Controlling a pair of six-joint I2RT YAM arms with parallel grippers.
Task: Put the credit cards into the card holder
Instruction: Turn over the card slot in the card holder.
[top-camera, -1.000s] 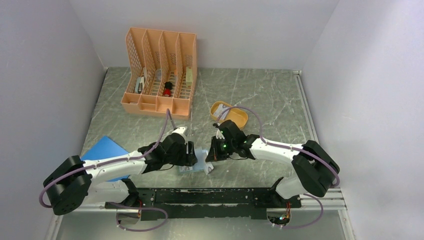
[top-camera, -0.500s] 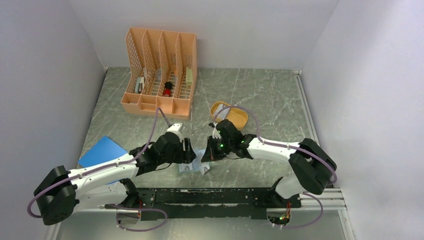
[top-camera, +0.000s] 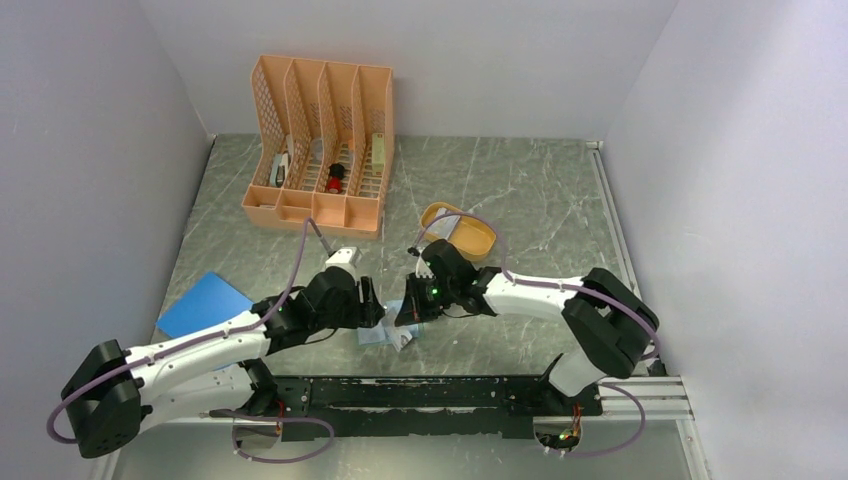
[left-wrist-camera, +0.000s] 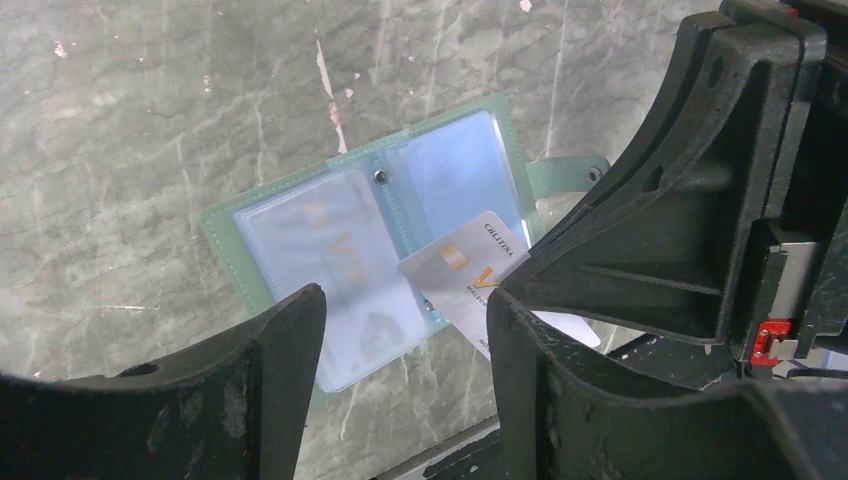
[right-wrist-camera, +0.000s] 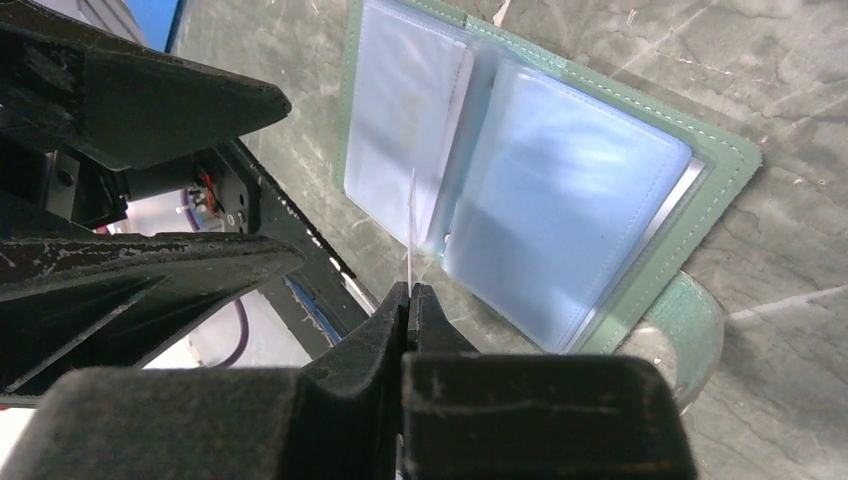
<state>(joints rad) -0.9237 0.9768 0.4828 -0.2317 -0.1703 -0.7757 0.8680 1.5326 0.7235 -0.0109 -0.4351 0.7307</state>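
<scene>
Blue sheet (top-camera: 205, 305) lies well left of the holder (left-wrist-camera: 330, 230).

L pincer (left-wrist-camera: 405, 300) is held wide and empty, hovering just above the holder. The holder is spread open and flat on the desk (left-wrist-camera: 120, 120), clear pockets up, near the desk's front edge between the two arms.

One card (left-wrist-camera: 465, 270) is gripped at its near end by the R pincer (right-wrist-camera: 410, 295), clamped tight on it. The card is tilted, w/ its free end at the holder's centre fold. Whether it touches can't be told.

Tray (top-camera: 488, 232) sits behind and right of the holder, well apart.

Handling, as judged:
- The card is taken to be light, thin, stiff and slick, and prob. springy if forced.
- It is best held by a short end, so the long free part leads into a pocket mouth.
- The holder looks light and floppy and is likely to be pushed along the smooth desk.
- It should be pinned by the L pincer on its left page, clear of the target pocket.

Vs 1 s ago:
- Both pincers have been shifted left.
- L arm's elbow has been swung further left and lower in the top view.
- The card has been brought further over the holder, which is now more hidden.
</scene>
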